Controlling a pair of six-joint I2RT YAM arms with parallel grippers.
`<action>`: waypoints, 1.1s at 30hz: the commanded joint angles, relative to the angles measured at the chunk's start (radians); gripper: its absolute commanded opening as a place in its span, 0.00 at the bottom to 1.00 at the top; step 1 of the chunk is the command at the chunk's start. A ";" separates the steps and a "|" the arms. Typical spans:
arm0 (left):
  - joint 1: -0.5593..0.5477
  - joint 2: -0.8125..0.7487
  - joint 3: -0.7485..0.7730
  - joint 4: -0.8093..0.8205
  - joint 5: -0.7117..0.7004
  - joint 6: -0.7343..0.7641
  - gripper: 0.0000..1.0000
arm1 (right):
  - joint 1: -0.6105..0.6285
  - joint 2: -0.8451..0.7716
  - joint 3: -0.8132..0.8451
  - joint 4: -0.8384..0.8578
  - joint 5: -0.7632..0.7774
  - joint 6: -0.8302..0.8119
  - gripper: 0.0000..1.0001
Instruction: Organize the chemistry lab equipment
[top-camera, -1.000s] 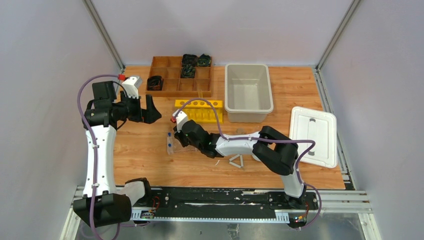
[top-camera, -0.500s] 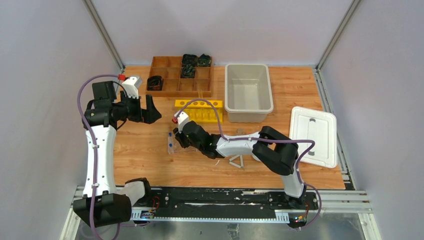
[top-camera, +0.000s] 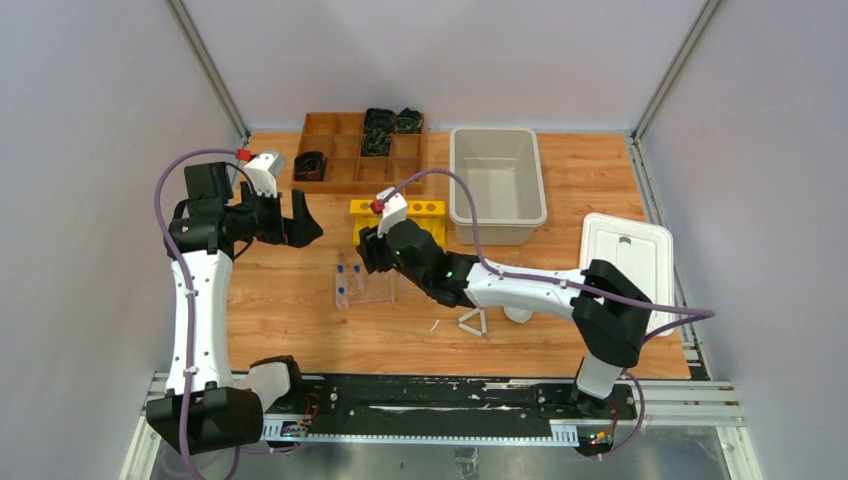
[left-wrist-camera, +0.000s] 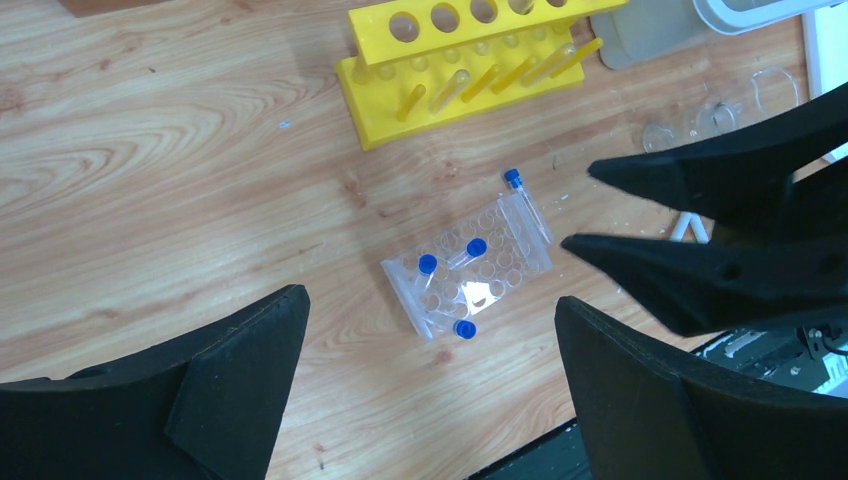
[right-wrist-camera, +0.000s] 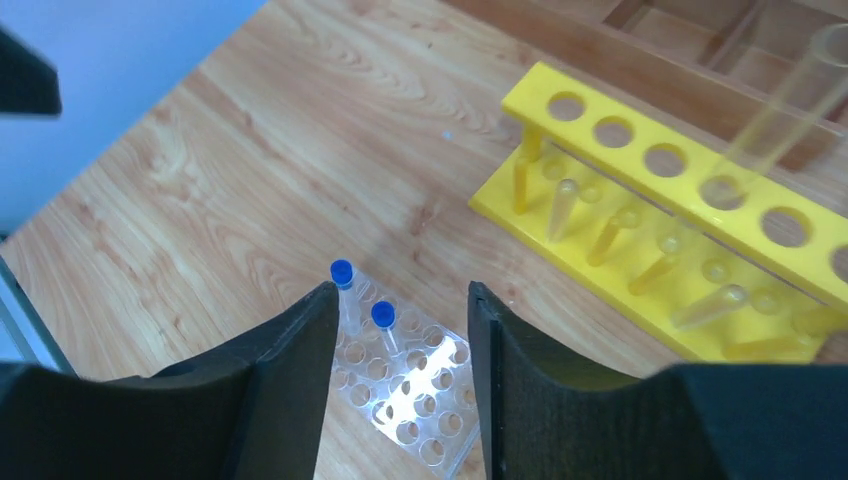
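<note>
Right tool (right-wrist-camera: 400, 298) lifted off rack (right-wrist-camera: 425, 405), parted | three blue-capped tubes (right-wrist-camera: 382, 316) upright | left tool (left-wrist-camera: 430, 302) wide

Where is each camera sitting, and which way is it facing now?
Top external: high behind the robot, looking down at the table; left arm and right arm show.
Left wrist: on left gripper, looking down at clear rack and yellow rack; own fingers show.
Right wrist: on right gripper, low over clear rack, facing yellow rack; own fingers show.
Shared: both racks.
</note>
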 joint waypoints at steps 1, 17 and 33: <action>0.005 -0.020 0.018 0.006 0.013 -0.002 1.00 | -0.033 -0.045 -0.025 -0.157 0.132 0.129 0.51; 0.005 -0.034 0.022 0.006 0.024 -0.006 0.99 | -0.084 0.137 0.041 -0.415 0.130 0.276 0.42; 0.005 -0.037 0.021 0.006 0.023 0.010 0.99 | -0.106 0.262 0.123 -0.437 0.092 0.273 0.40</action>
